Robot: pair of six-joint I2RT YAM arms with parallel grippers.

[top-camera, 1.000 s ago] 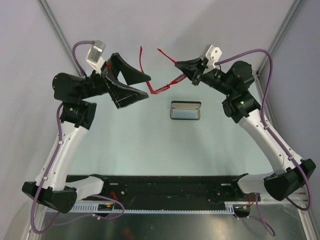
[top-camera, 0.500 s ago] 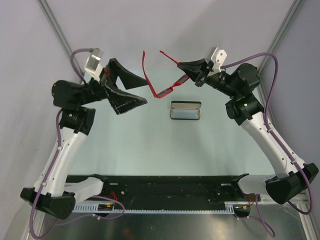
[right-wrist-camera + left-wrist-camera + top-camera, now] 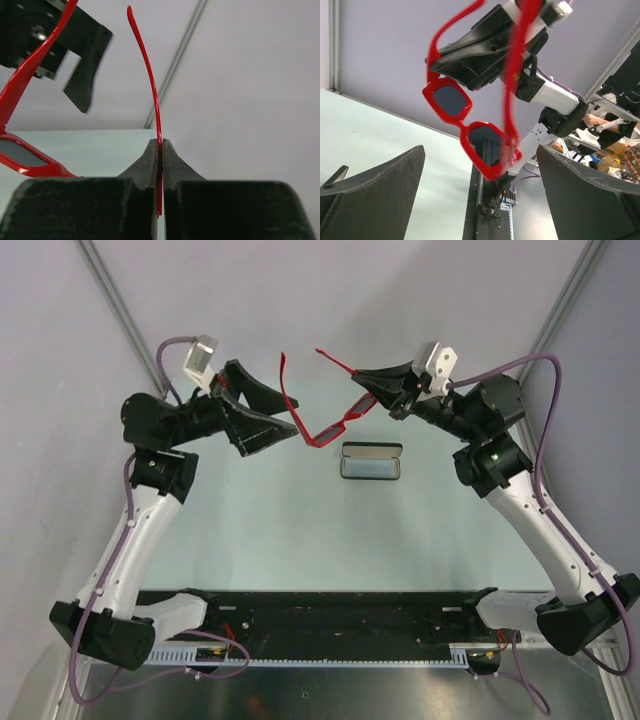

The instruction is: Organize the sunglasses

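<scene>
We describe the station from left to right.

The left gripper [image 3: 292, 417] is raised above the far part of the table [image 3: 300, 530] and points toward the centre. Its jaws stand fully apart and grip nothing. In the left wrist view the two dark fingers [image 3: 375, 195] frame the lower corners, and the sunglasses [image 3: 452, 102] hang in the space between them, with a gap to each finger.

The sunglasses [image 3: 330, 425] are held in the air between the two grippers, clear of the table. The red frame is unfolded, both arms are spread, and the lens front is the lowest part and sits at a tilt. One arm is free and rises close by the left fingertips. We cannot tell from the top view whether it touches them.

A black oblong case [image 3: 371, 461] lies flat on the table. In the top view it sits just to the near side and right of the lens front.

The right gripper [image 3: 365, 372] is fully closed on the other arm of the sunglasses. The right wrist view shows that thin red arm [image 3: 150, 90] pinched between the two fingertips [image 3: 150, 155], with its curved end standing above them.
</scene>
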